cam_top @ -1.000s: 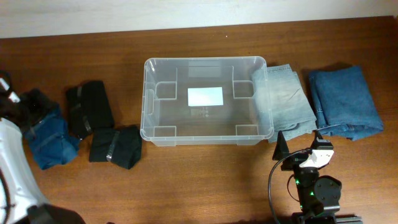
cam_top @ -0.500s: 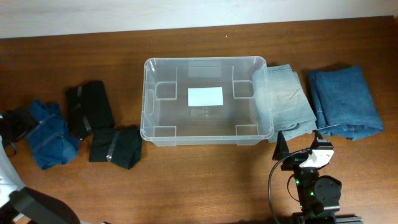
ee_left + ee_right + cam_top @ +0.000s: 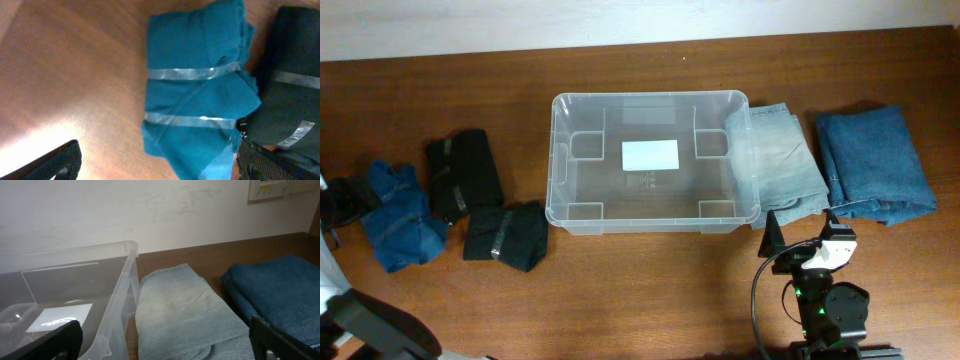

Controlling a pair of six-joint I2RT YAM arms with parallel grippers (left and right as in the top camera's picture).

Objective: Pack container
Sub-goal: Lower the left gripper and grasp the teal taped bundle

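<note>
The container (image 3: 553,165) is a clear plastic bin with a white label (image 3: 650,155) on its base, standing mid-table; only the label shows inside it. It also shows in the right wrist view (image 3: 120,280). My left gripper (image 3: 160,169) is open, well above the table just left of a blue taped cloth bundle (image 3: 197,90), and sits at the far left in the overhead view (image 3: 342,200). My right gripper (image 3: 165,347) is open and empty, facing folded light-blue jeans (image 3: 180,310), just in front of them in the overhead view (image 3: 800,232).
Two black taped bundles (image 3: 463,172) (image 3: 507,236) lie between the blue bundle (image 3: 400,215) and the bin. Light-blue jeans (image 3: 780,165) touch the bin's right wall. Folded dark-blue jeans (image 3: 875,165) lie further right, also in the right wrist view (image 3: 280,295).
My left arm has drawn back toward the front-left, uncovering more of the blue bundle. The right arm, the bin and the clothes have not moved.
</note>
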